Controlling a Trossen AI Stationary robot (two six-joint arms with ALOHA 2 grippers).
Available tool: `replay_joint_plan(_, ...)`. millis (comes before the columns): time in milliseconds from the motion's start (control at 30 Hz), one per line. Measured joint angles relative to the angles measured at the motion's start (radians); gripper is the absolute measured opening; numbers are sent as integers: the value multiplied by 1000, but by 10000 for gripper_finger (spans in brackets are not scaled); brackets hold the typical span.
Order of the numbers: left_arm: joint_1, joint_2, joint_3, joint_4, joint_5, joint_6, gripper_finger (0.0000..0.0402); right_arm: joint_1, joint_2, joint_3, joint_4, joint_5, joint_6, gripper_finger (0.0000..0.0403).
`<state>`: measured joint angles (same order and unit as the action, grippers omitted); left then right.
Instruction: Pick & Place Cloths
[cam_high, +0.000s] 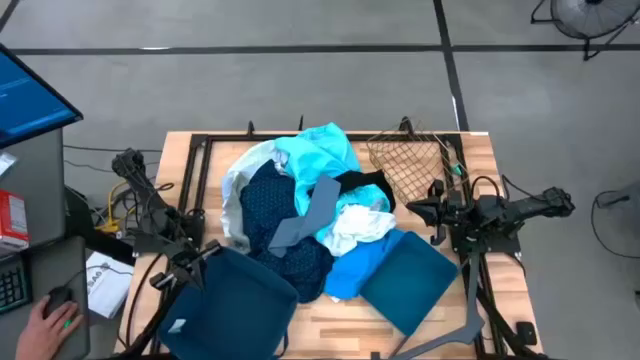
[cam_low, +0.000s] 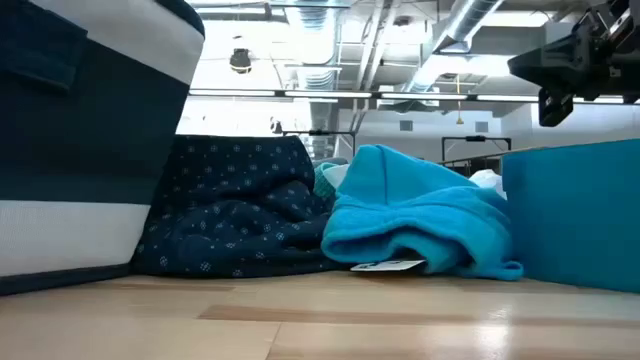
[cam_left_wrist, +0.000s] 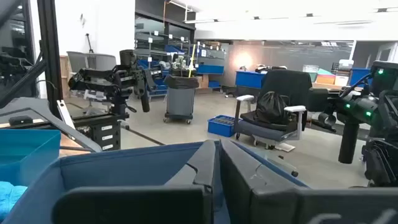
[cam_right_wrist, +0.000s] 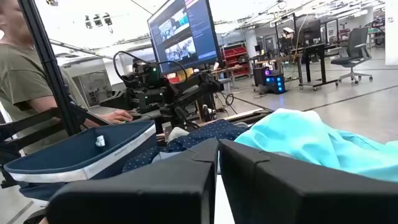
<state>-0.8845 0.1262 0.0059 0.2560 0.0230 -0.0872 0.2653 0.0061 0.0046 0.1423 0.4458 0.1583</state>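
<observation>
The cloths lie in a heap at the table's middle: turquoise on top at the far side, navy with dots, a grey strip, white, black and bright blue. In the low view the navy cloth and the bright blue cloth rest on the tabletop. My left gripper is shut and empty at the heap's left, over the dark-teal bin's far rim. My right gripper is shut and empty at the heap's right, raised above the table.
A dark-teal bin stands near left and a second bin near right, both against the heap. A brown wire-mesh basket sits far right. A person's hand rests on a mouse beside the table's left; the person also shows in the right wrist view.
</observation>
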Motion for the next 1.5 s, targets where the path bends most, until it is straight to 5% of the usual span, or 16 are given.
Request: replay_joint_plan(1500,0,0,0,0,0,0,8,0,0,0,0,0,0,16)
